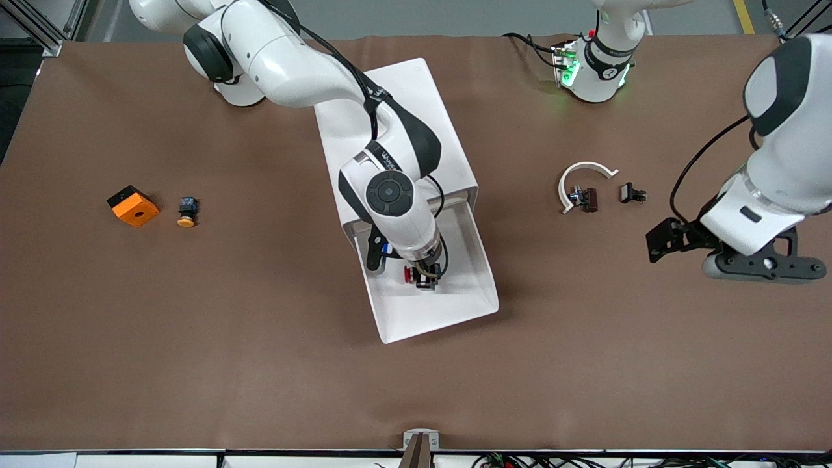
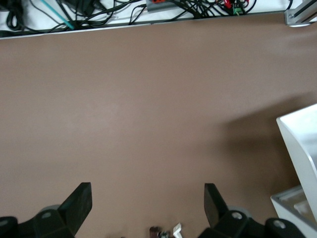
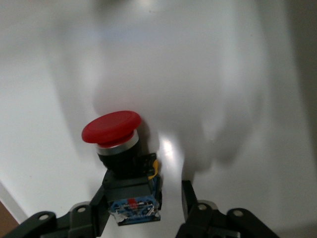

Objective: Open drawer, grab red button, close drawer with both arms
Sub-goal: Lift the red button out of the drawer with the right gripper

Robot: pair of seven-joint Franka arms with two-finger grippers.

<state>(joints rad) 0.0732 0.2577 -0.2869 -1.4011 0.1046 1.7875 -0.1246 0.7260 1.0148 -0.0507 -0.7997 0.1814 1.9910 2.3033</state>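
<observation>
The boxy white cabinet [image 1: 403, 130] stands mid-table with its drawer [image 1: 455, 292] pulled open toward the front camera. The red-capped button [image 1: 408, 274] lies on its side in the drawer. In the right wrist view its red cap [image 3: 111, 126] and dark body show clearly. My right gripper [image 1: 426, 276] is down in the drawer, open, its fingers [image 3: 188, 198] on either side of the button's body, with a gap on one side. My left gripper [image 1: 767, 266] hangs open and empty over bare table [image 2: 148, 124] at the left arm's end.
An orange square block [image 1: 133, 206] and a yellow-capped button [image 1: 187, 212] lie toward the right arm's end. A white curved piece [image 1: 582, 179] and two small dark parts [image 1: 588, 198] [image 1: 632, 193] lie between the cabinet and the left gripper. The drawer's corner [image 2: 299, 139] shows in the left wrist view.
</observation>
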